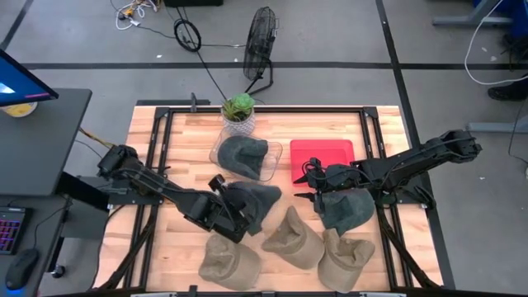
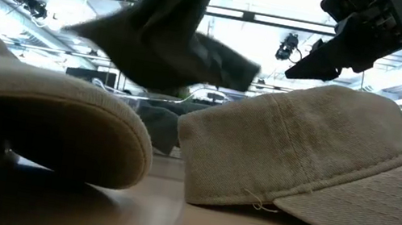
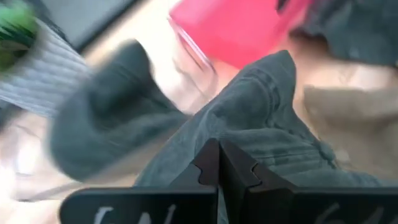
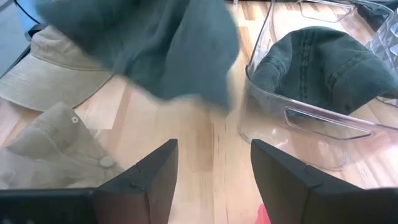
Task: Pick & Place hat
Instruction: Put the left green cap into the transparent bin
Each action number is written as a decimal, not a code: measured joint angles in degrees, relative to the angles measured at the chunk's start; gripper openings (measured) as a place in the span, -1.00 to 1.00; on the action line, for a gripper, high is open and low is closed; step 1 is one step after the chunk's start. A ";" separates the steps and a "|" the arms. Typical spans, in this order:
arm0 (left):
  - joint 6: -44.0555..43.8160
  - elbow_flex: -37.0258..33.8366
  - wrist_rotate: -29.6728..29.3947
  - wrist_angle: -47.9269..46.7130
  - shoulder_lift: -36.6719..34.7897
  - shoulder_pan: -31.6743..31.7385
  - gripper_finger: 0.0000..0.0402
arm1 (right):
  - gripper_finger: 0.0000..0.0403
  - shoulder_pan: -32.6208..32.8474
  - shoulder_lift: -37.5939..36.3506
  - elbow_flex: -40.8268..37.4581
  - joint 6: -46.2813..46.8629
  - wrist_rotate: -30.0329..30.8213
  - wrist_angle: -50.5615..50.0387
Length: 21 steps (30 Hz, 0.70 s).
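A dark green hat (image 1: 252, 204) is held clamped in the left gripper (image 1: 221, 208), whose fingers (image 3: 219, 168) are seen pressed together on the cloth in the left wrist view; the hat is carried above the table (image 1: 177, 144), near its middle, and hangs clear of the wood in the low view (image 2: 166, 37); a second dark hat (image 1: 242, 154) is seen lying inside a clear bin (image 1: 275, 161), just beyond the held one and beside a red tray (image 1: 323, 153); the right gripper (image 1: 313, 183) is held over the near edge of that tray with its fingers (image 4: 152, 177) spread apart and nothing between them; a third dark hat (image 1: 351, 208) lies on the table just beside the right gripper; three tan hats (image 1: 290, 238) are lined up along the near edge; a potted plant (image 1: 238, 108) stands at the far edge.
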 joint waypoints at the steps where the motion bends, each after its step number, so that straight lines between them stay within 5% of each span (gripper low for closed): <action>1: -0.03 1.78 -1.43 -2.45 0.00 0.27 -0.99 | 0.03 0.00 0.00 0.00 0.00 0.00 0.00; 6: -0.07 8.18 -6.21 -13.51 -0.01 4.93 -0.99 | 0.03 0.00 0.00 0.00 0.00 0.00 0.09; 11: 4.34 9.07 -6.24 -14.82 -0.05 13.26 -0.99 | 0.03 0.00 0.00 0.00 -0.41 0.00 0.11; 21: 16.92 0.75 -0.17 1.67 1.35 24.13 -0.99 | 0.03 0.00 -0.02 0.00 -1.02 0.00 -0.44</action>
